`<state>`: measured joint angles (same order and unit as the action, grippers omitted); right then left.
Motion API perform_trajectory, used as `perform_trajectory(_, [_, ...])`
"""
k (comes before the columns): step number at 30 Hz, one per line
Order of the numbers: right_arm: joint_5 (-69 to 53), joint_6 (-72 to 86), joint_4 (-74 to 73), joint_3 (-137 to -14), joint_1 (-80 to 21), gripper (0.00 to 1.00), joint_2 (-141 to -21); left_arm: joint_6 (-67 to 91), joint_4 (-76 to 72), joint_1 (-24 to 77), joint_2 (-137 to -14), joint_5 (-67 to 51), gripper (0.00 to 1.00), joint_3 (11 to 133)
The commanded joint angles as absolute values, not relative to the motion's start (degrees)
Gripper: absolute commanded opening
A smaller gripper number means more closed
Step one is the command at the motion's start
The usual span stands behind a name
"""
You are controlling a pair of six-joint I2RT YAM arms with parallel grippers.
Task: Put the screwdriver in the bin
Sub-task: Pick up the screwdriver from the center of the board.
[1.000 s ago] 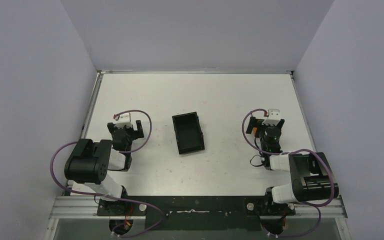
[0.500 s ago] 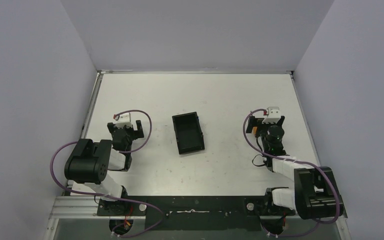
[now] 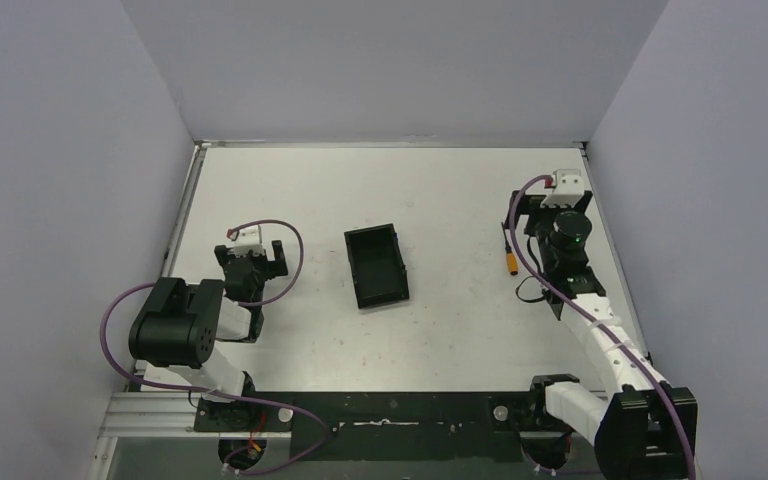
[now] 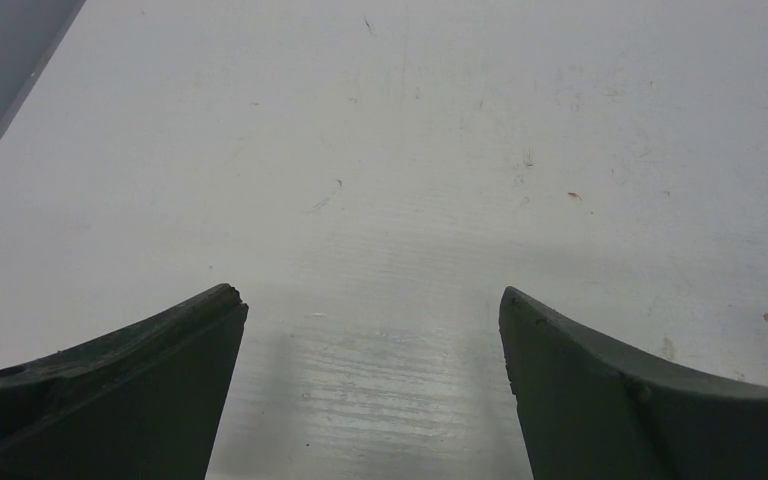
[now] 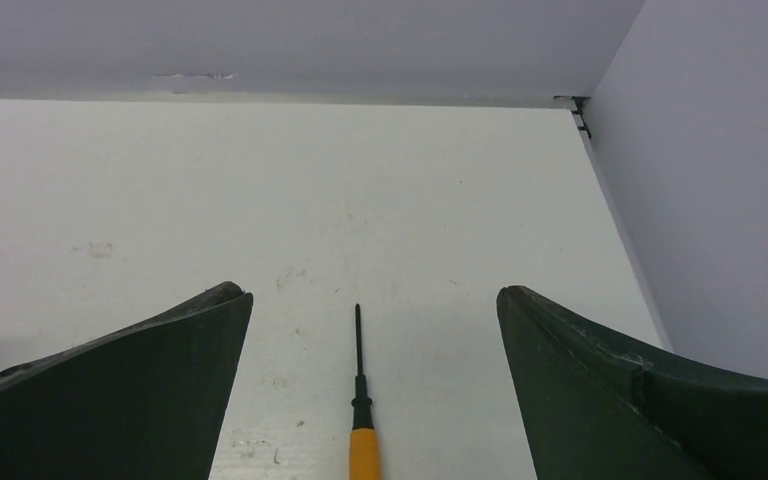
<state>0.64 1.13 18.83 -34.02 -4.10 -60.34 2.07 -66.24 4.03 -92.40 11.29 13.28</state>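
The screwdriver (image 3: 509, 252), with an orange handle and a thin black shaft, lies on the white table at the right, its tip pointing toward the back wall. In the right wrist view the screwdriver (image 5: 362, 435) lies on the table centred between the wide-open jaws, untouched. My right gripper (image 3: 550, 205) (image 5: 372, 295) is open and empty, just right of it in the top view. The black bin (image 3: 378, 265) stands empty mid-table. My left gripper (image 3: 250, 255) (image 4: 370, 300) is open and empty over bare table left of the bin.
Grey walls enclose the table on the left, back and right. The right wall and the back right corner (image 5: 577, 105) lie close to my right gripper. The arm bases stand at the near edge.
My right arm has stretched out toward the back right, carrying its gripper away from where it hovered. The screwdriver now shows in the open on the table. The left arm has not moved.
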Motion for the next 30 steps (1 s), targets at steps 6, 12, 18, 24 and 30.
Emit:
perform_trajectory(6, [1.95,1.14,2.55,-51.27,-3.91,1.00,-59.39,1.68,-69.30,4.13,-92.31,10.81,0.97,14.59])
perform_trajectory(12, [2.45,0.47,-6.06,-64.17,-3.89,1.00,-63.34,1.72,-69.26,4.13,-92.31,10.81,0.97,14.59])
perform_trajectory(18, [2.21,0.43,-11.45,-74.24,-3.94,1.00,-66.81,1.69,-69.29,4.13,-92.37,10.81,0.97,14.59])
perform_trajectory(24, [2.87,0.44,-16.19,-81.20,-3.88,1.00,-70.21,1.68,-69.31,4.13,-92.33,10.81,0.97,14.59])
perform_trajectory(30, [2.98,0.40,-20.04,-85.23,-3.95,1.00,-73.16,1.69,-69.26,4.12,-92.28,10.81,0.97,14.59])
